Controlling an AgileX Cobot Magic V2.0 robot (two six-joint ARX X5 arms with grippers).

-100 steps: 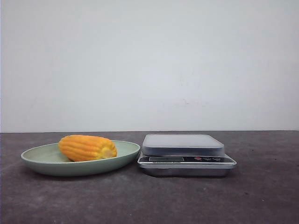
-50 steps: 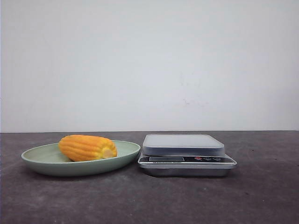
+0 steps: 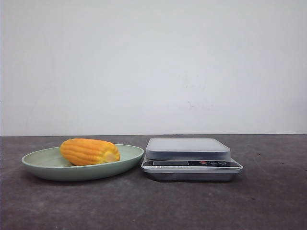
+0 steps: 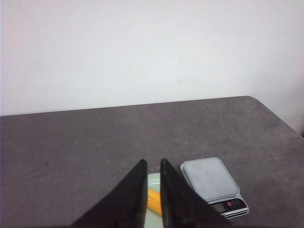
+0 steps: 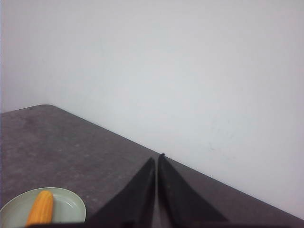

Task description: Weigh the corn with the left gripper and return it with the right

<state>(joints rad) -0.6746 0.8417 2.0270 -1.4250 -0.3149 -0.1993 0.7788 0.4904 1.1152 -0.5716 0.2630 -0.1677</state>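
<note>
As front view shows: corn (image 3: pixel 89 151) lies on its side in pale green plate (image 3: pixel 45 165), left of digital scale (image 3: pixel 190 158), pan bare; dark table (image 3: pixel 153 206); neither arm visible.
Left wrist view: left gripper (image 4: pixel 152 164) aloft, jaws slightly parted, empty; corn sliver (image 4: pixel 154 201) on plate below, scale (image 4: pixel 212 184) beside.
Right wrist view: right gripper (image 5: pixel 156 159) aloft, jaws pressed together, empty; corn (image 5: pixel 41 208) on plate (image 5: pixel 71 204).

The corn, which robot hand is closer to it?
Right. The left hand hangs high up and back from the corn on its plate. The right hand is off to the side, but nearer.
</note>
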